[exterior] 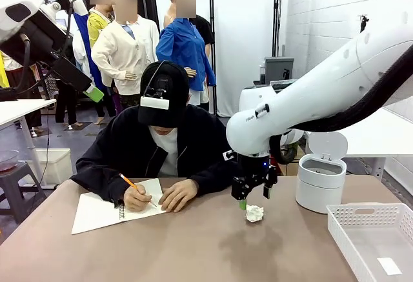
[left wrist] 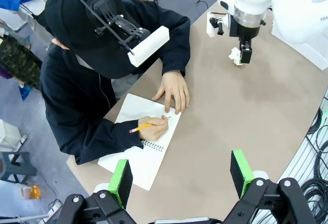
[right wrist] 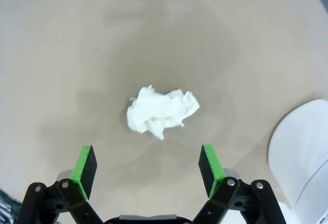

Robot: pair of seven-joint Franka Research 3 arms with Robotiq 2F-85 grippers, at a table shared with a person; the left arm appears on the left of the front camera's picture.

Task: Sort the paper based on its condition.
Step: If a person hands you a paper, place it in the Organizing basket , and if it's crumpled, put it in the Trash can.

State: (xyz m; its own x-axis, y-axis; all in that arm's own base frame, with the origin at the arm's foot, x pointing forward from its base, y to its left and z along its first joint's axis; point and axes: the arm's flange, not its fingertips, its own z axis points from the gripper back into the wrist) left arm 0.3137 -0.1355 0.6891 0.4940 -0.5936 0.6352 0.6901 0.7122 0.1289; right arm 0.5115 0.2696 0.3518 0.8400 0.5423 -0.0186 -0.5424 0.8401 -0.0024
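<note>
Right end effector (right wrist: 147, 165) spread above paper wad (right wrist: 162, 110); white bin (right wrist: 302, 152) cut off by frame edge.

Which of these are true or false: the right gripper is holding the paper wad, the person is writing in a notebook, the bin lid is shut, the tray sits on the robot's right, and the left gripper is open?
1. The right gripper holds the paper wad. False: it is open above the wad, which lies on the table.
2. The person is writing in a notebook with a pencil. True.
3. The bin lid is shut. False: the lid stands open.
4. The tray sits on the robot's right. True.
5. The left gripper is open. True.
</note>
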